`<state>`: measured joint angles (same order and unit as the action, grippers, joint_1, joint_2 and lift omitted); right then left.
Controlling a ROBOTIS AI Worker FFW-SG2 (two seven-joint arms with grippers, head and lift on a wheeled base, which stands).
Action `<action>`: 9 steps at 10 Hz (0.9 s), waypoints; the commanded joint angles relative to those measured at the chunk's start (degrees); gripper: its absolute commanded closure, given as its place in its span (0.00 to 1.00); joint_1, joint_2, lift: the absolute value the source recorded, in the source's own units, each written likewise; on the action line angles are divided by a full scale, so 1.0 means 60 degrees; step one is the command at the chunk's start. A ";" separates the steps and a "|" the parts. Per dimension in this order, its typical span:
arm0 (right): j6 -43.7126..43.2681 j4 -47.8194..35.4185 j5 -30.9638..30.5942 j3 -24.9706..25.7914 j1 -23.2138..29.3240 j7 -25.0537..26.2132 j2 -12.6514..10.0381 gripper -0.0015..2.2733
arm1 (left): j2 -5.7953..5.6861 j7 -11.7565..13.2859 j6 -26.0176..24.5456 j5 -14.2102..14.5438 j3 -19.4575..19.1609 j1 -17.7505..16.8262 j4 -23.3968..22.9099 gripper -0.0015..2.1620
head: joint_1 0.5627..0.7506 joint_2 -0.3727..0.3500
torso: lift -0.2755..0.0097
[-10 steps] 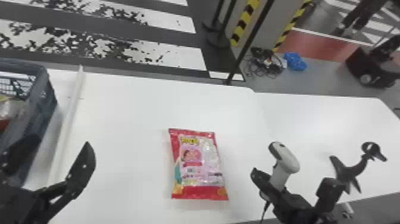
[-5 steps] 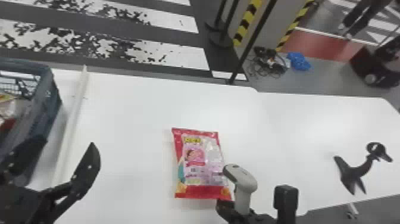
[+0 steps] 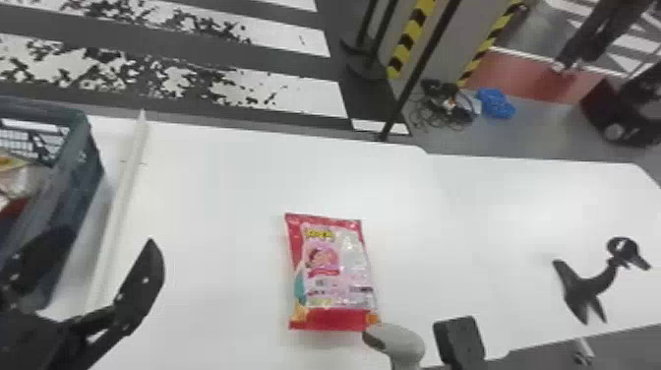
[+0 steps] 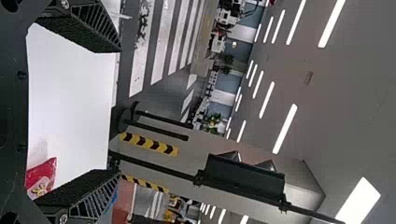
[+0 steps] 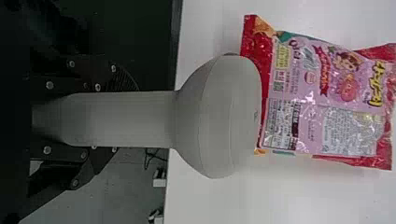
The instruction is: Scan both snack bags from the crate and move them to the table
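Snack bag [image 3: 332,275] lies flat on the table [image 3: 236,197], printed side up, just off the head of the scanner [image 3: 393,342] held in the right tool [image 3: 458,342]. That tool is closed round the scanner's handle; the head overlaps the bag's near right corner in the head view (can't tell if they touch). The left tool [image 3: 108,238] is spread wide w/ nothing btwn its fingers, over by the crate [image 3: 74,182], well apart from the bag.

Head view gives the crate at the left, w/ packaging [image 3: 19,179] inside, incl. something red; also the black stand [image 3: 585,290] on the right side of the table. Right wrist view gives the bag's print close up, plus the full scanner head & handle. Left wrist view catches a red end of the bag nr one finger, & looks out to the ceiling lights [image 4: 285,128].

Table is white & smooth, w/ a pale strip [image 3: 118,211] running btwn crate & bag. Beyond: floor w/ dark & white bands [image 3: 295,96], yellow-black striped posts [image 3: 412,37], a cable heap [image 3: 445,106] & a blue bundle [image 3: 495,103] beside it.
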<state>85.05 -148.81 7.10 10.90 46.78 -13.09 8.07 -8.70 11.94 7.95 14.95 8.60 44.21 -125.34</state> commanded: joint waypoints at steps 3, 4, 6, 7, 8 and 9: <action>0.0839 -0.0848 -0.0832 -0.1494 -0.0897 0.0351 0.0135 0.99 | 0.0000 0.0032 0.0000 0.0028 0.0002 -0.0015 0.0001 0.03 | 0.70 0.11 | 0.66; 0.0839 -0.0848 -0.0993 -0.1948 -0.1293 0.0600 0.0121 0.99 | -0.0015 0.0061 0.0000 0.0028 0.0002 -0.0001 0.0001 0.03 | 0.70 0.13 | 0.66; 0.0839 -0.0247 -0.1770 -0.2959 -0.1952 0.0879 0.0077 0.99 | -0.0044 0.0091 0.0117 0.0043 -0.0012 0.0072 -0.0043 0.03 | 0.70 0.23 | 0.66; 0.0839 0.0354 -0.1931 -0.3135 -0.2406 0.0923 0.0062 0.99 | -0.0044 0.0105 0.0146 0.0057 -0.0027 0.0087 -0.0043 0.03 | 0.70 0.26 | 0.66; 0.0839 0.0910 -0.1916 -0.3237 -0.2816 0.0996 0.0033 0.99 | -0.0059 0.0135 0.0176 0.0101 -0.0042 0.0102 -0.0028 0.03 | 0.70 0.28 | 0.66; 0.0839 0.1408 -0.1946 -0.3384 -0.3124 0.1128 -0.0026 0.99 | -0.0103 0.0135 0.0205 0.0189 -0.0056 0.0102 -0.0013 0.03 | 0.70 0.29 | 0.66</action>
<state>89.61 -141.95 -4.45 -8.88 29.12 -6.42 8.02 -9.20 12.75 9.04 15.78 8.32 44.81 -125.53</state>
